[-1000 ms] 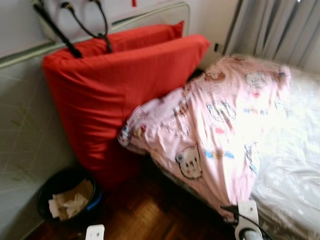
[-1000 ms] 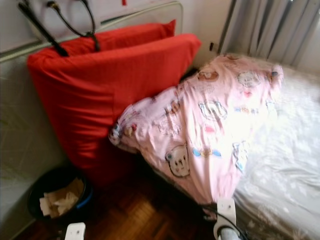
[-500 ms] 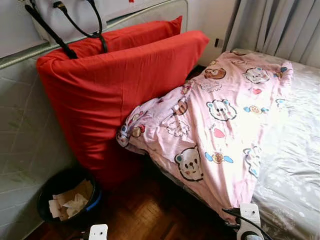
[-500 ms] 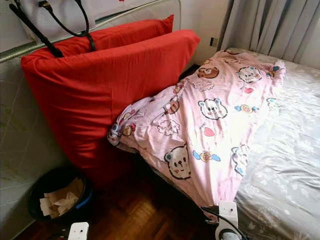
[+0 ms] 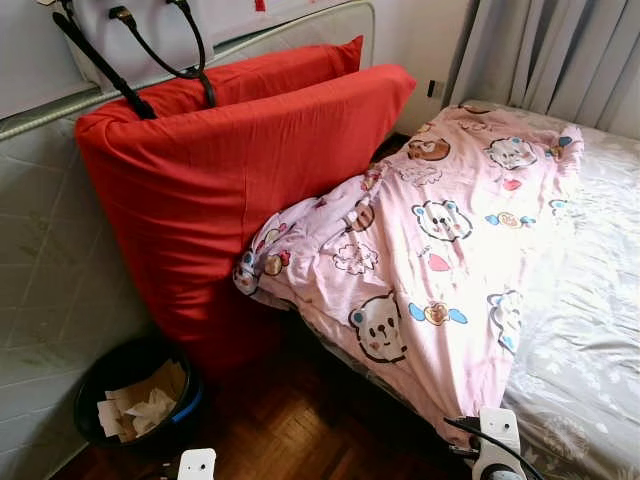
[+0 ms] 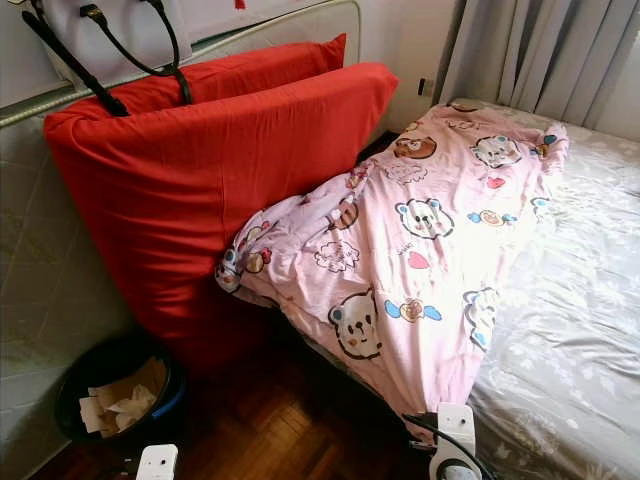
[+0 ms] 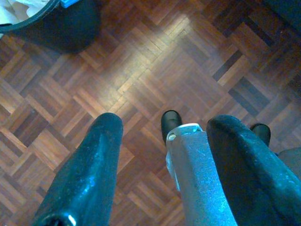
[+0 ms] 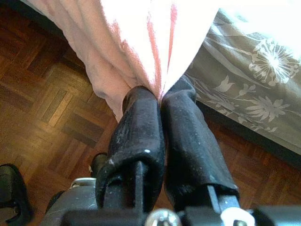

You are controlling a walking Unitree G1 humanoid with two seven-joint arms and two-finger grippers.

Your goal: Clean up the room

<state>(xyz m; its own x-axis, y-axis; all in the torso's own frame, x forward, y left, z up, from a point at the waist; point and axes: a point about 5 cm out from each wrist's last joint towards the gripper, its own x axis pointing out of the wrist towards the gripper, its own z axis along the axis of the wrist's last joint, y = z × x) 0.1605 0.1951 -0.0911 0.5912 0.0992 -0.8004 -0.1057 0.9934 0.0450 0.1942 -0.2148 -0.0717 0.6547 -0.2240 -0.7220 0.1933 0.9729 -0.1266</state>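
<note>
- Pink cotton duvet printed with cartoon bears [image 5: 430, 250]: lies crumpled across the near side of the bed, one end bunched against the cushions, its lower edge hanging over the bed's side towards the floor.
- Right gripper [image 8: 160, 101]: two black fingers pressed together on a pinched fold of the duvet's hanging edge, just beside the mattress corner; the cloth fans out from the fingertips.
- Left gripper [image 7: 162, 155]: fingers spread apart with nothing between them, hanging low over the dark parquet floor [image 7: 141, 61].
- Grey floral bedsheet [image 6: 570, 330]: largely bare on the far side and somewhat wrinkled.
- Two large red fabric cushions [image 5: 240, 190]: stand upright, leaning on the pale quilted headboard [image 5: 50, 270].
- Round dark wastebasket with crumpled paper [image 5: 135, 400]: stands on the floor below the cushions, near the headboard.
- Progress, as judged: early. The duvet's edge is secured, but spreading or folding it is not yet done; straightening the sheet and arranging the cushions appear to remain.
</note>
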